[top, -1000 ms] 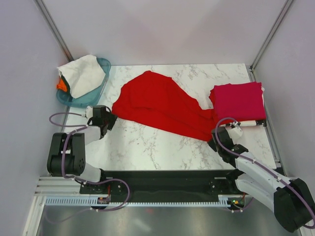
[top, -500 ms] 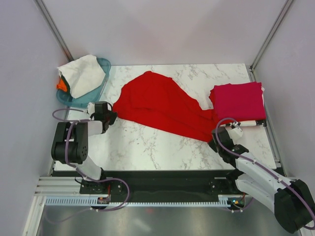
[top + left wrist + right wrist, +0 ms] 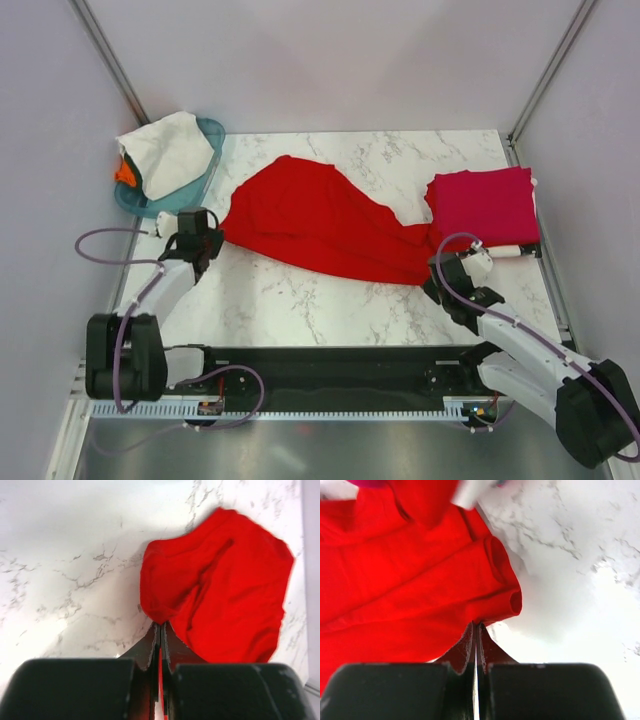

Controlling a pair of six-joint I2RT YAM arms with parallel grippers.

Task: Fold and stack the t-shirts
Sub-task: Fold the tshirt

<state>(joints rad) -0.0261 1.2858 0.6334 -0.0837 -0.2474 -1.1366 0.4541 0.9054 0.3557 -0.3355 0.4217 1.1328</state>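
Bright red cloth t-shirt, lying rumpled across the middle of the white marble tabletop, one end pinched in the tightly closed left gripper, the other end in the tightly closed right gripper; folded crimson-pink cloth t-shirt at the table's right edge.

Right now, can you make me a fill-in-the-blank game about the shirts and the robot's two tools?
The left tool and the right tool are both ___ on the red t-shirt.
The folded pink t-shirt lies on the ___ side of the table.
The white t-shirt lies in the teal ___.
Missing words: shut, right, basket.
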